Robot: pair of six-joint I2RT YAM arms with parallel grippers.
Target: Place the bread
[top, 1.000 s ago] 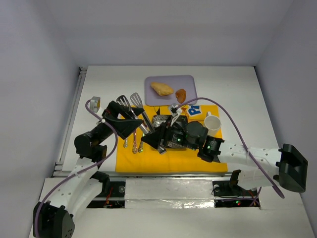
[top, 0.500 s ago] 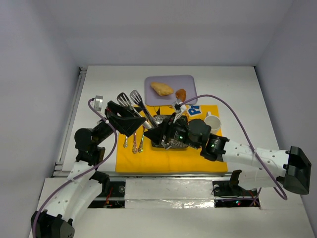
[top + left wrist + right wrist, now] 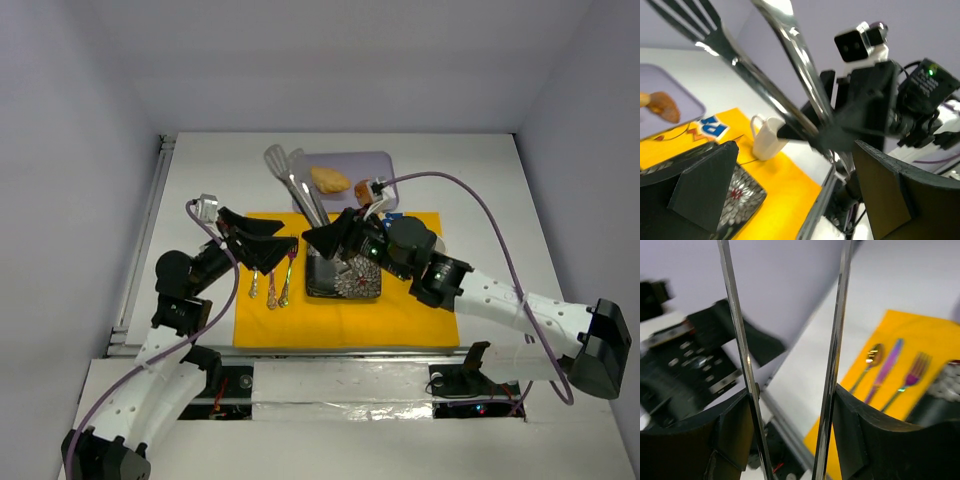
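A pale yellow bread (image 3: pixel 328 179) lies on a purple tray (image 3: pixel 345 163) at the back, with a smaller brown piece (image 3: pixel 364 190) beside it, also in the left wrist view (image 3: pixel 662 102). My right gripper (image 3: pixel 330 238) holds metal tongs (image 3: pixel 300 195), its fingers (image 3: pixel 735 435) pressing on both tong arms (image 3: pixel 835 340). The tong tips hang in the air by the tray's left edge, just left of the bread. My left gripper (image 3: pixel 275 240) is open and empty above the placemat's left part (image 3: pixel 795 200). A patterned square plate (image 3: pixel 345 283) sits mid-mat.
A yellow placemat (image 3: pixel 330 325) covers the near table. Three pieces of cutlery (image 3: pixel 270 285) lie on its left side. A white cup (image 3: pixel 767 137) stands on its right part, hidden under my right arm in the top view. The tongs (image 3: pixel 790 100) cross close in front of my left gripper.
My right gripper lifted the tongs and swung their tips back towards the tray, uncovering the plate. My left gripper lowered a little and stays open.
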